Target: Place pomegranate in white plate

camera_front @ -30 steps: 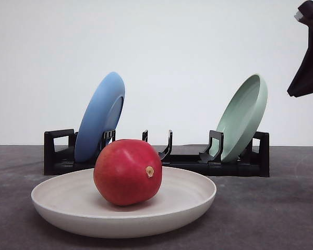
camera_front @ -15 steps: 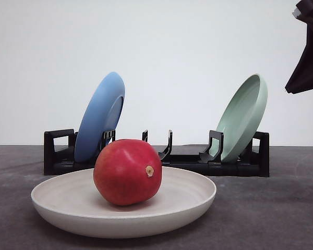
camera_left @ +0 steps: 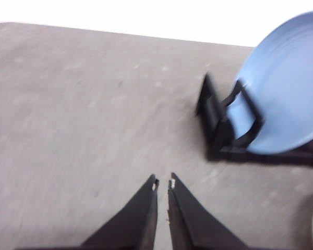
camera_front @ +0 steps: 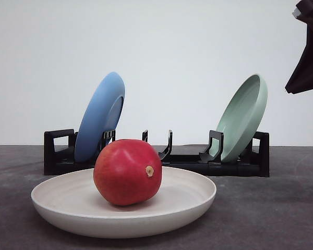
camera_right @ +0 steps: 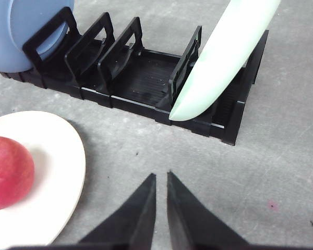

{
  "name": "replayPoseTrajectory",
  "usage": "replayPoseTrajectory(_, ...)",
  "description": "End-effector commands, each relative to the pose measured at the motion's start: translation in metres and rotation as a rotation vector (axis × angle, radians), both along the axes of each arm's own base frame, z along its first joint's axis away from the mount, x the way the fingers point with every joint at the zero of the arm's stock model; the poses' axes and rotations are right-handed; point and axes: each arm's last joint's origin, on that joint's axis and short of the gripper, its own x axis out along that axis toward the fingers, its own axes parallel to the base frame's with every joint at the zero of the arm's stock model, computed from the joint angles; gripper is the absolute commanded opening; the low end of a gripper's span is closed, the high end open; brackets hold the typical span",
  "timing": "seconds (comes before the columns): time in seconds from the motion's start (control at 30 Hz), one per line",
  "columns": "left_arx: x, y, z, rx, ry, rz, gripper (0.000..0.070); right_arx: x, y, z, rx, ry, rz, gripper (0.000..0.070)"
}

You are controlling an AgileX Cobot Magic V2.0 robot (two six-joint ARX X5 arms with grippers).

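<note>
The glossy red pomegranate [camera_front: 127, 171] rests inside the white plate [camera_front: 193, 200] at the front of the table, its tan nub facing forward. In the right wrist view the pomegranate [camera_right: 8, 172] and the plate's rim [camera_right: 73, 172] appear at the frame's edge. My right gripper [camera_right: 160, 178] is shut and empty, held over bare table to the right of the plate; part of that arm [camera_front: 308, 62] hangs high at the right in the front view. My left gripper [camera_left: 163, 183] is shut and empty above bare table, off to the side of the blue plate [camera_left: 289, 94].
A black dish rack [camera_front: 161, 156] stands behind the white plate, holding a blue plate [camera_front: 100, 115] at its left end and a pale green plate [camera_front: 243, 116] at its right end. Its middle slots [camera_right: 122, 57] hold nothing. Grey tabletop surrounds everything.
The right arm rose slightly between the earliest frame and half a second ago, and has held still since. The pomegranate and plates have not moved.
</note>
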Motion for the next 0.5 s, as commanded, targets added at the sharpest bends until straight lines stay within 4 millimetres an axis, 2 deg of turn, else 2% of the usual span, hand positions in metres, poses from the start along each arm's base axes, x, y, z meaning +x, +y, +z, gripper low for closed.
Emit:
replayPoseTrajectory(0.0, -0.002, 0.001, -0.006, 0.017, -0.018, 0.005, 0.0017, 0.001, 0.001, 0.001, -0.002, -0.013, 0.006, 0.0032)
replayPoseTrajectory(0.3, -0.006, 0.001, -0.034, 0.023, -0.07, 0.013, 0.0017, 0.001, 0.001, 0.001, -0.002, -0.013, 0.006, 0.0032)
replayPoseTrajectory(0.47, -0.003, -0.002, -0.035, 0.049, -0.129, -0.017, 0.0017, 0.001, 0.001, 0.002, 0.001, -0.019, 0.007, 0.0032)
